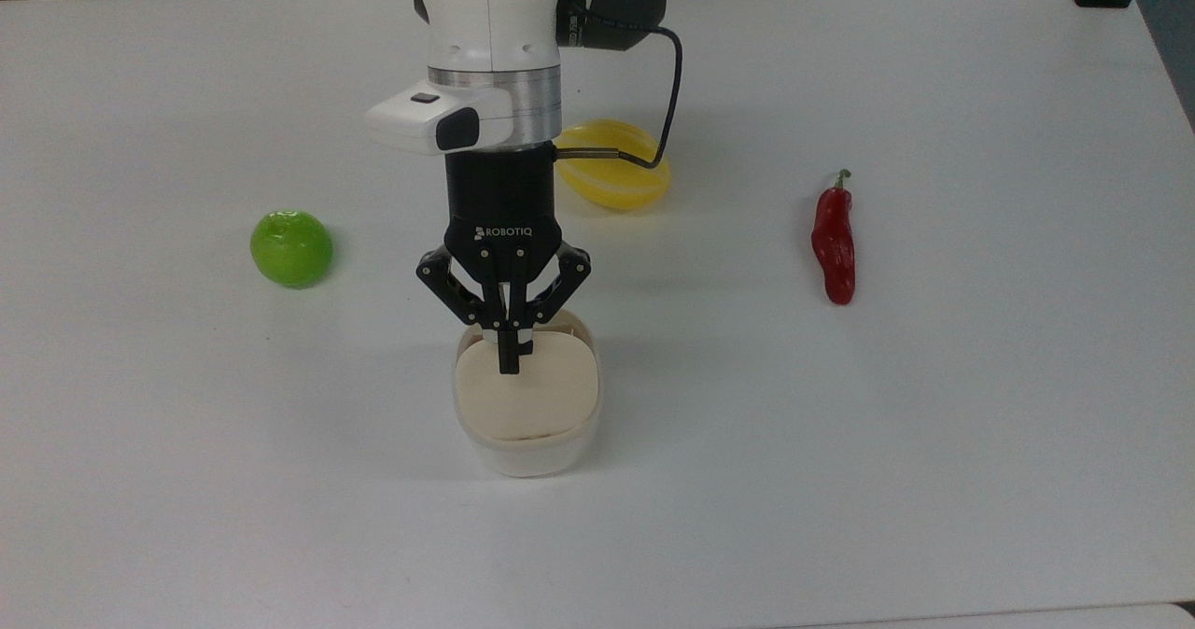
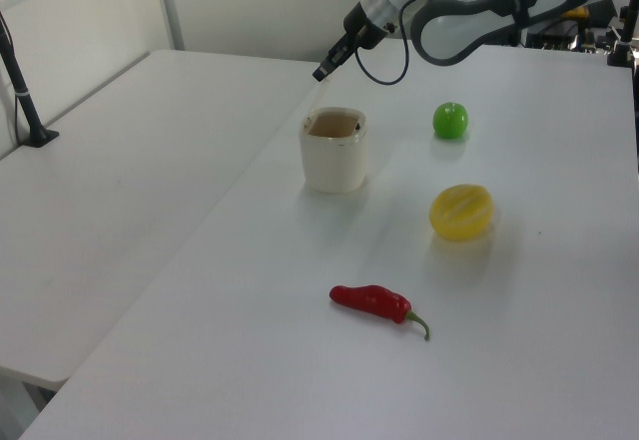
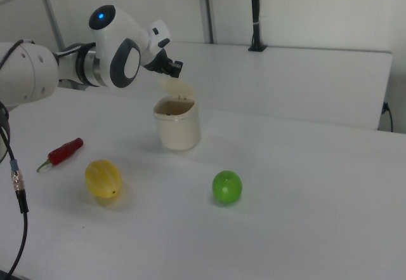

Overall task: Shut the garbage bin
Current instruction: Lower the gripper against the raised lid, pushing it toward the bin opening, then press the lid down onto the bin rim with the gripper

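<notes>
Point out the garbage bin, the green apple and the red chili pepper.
garbage bin (image 2: pixel 333 166): left view, on its cream front wall.
green apple (image 1: pixel 291 248): top view, on the middle of the fruit.
red chili pepper (image 1: pixel 833 242): top view, on the middle of its red body.

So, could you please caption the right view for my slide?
Tool at the raised lid of the open bin, fruit around.
</notes>
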Controlling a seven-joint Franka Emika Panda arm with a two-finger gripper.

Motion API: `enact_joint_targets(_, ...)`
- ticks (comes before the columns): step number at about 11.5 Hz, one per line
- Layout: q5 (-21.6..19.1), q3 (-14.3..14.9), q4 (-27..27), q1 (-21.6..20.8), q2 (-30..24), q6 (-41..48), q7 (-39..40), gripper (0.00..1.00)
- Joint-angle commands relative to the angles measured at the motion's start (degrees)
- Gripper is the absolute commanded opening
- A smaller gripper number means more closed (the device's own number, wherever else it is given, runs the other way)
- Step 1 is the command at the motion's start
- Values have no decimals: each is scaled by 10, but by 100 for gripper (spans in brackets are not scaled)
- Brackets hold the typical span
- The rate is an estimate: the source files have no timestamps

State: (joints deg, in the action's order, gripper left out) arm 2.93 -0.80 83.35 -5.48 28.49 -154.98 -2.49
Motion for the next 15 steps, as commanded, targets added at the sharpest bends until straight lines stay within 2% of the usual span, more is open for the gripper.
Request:
enact_joint_targets(1,-4,4,16,-5,-26,55,12,0)
enact_joint_targets(9,1,4,24,-6,-25,150,13,0)
enact_joint_targets(15,1,4,40,-7,-7,160,22,0)
